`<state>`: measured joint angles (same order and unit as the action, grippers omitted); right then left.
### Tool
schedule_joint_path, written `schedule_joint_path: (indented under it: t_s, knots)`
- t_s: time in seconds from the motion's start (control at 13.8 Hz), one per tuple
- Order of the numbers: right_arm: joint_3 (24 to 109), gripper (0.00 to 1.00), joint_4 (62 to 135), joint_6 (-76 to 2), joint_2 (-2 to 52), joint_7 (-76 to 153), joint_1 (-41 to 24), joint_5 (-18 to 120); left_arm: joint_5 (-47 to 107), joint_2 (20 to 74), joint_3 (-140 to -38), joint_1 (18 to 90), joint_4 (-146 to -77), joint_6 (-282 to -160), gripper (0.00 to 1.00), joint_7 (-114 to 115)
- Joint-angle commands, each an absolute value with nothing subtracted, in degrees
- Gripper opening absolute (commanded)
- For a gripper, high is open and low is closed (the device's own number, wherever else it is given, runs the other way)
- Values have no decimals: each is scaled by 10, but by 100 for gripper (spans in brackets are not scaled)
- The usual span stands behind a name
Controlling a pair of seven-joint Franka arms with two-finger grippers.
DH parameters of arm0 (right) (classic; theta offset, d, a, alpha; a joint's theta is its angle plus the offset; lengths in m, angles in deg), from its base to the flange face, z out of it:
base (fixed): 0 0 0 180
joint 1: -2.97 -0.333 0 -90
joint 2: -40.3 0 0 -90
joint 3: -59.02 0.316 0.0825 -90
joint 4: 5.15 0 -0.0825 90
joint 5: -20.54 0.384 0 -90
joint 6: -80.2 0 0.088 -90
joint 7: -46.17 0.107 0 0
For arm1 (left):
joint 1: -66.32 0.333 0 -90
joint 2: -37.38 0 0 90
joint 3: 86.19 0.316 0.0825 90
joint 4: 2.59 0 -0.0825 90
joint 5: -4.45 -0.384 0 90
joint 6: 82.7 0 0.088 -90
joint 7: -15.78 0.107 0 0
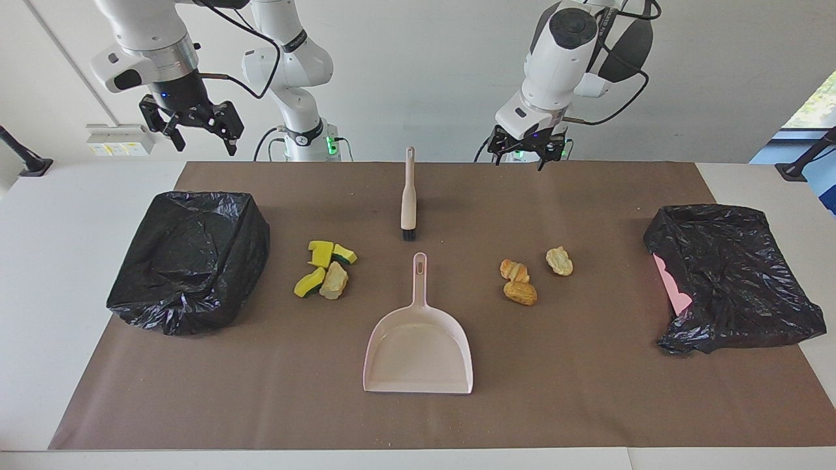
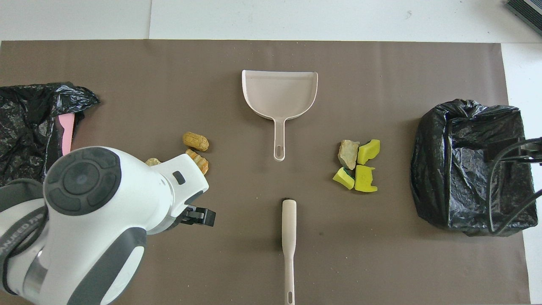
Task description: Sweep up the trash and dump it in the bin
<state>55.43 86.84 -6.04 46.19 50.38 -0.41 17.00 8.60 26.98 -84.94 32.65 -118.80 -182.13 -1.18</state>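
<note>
Facing view: left gripper (image 1: 520,160) hangs with fingers spread over the brown mat's (image 1: 588,391) robot-side edge, beside the beige brush (image 1: 408,196); right gripper (image 1: 191,130), also spread, is raised above the black-bagged bin (image 1: 189,261). Yellow-green sponge wedges (image 1: 323,261) and golden pastry scraps (image 1: 519,282) lie on either side of the pale pink plastic dustpan's (image 1: 418,352) handle, untouched.

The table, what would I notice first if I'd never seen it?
Probably the pale pink dustpan lying in the middle, its handle pointing at the brush nearer the robots. A black-bagged bin sits at each end of the table, with little heaps of trash between them and the dustpan. Above, the left gripper hangs open, empty, beside the brush.
</note>
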Motion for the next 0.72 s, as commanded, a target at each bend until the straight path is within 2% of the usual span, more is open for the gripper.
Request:
schedule_joint_path:
  t_s: [0.0, 0.22, 0.43, 0.65]
  knots:
    - [555, 100, 877, -58, 471, 487, 2, 181, 90, 247, -839, 267, -1242, -1882, 100, -77]
    - [554, 100, 876, -56, 471, 488, 3, 180, 115, 267, -839, 205, -1262, -1913, 100, -159]
    - [554, 100, 875, -59, 470, 489, 3, 180, 142, 298, -839, 141, -1298, -1999, 100, -187]
    - [554, 100, 875, -59, 469, 488, 3, 180, 148, 328, -839, 110, -1298, -2042, 100, -232]
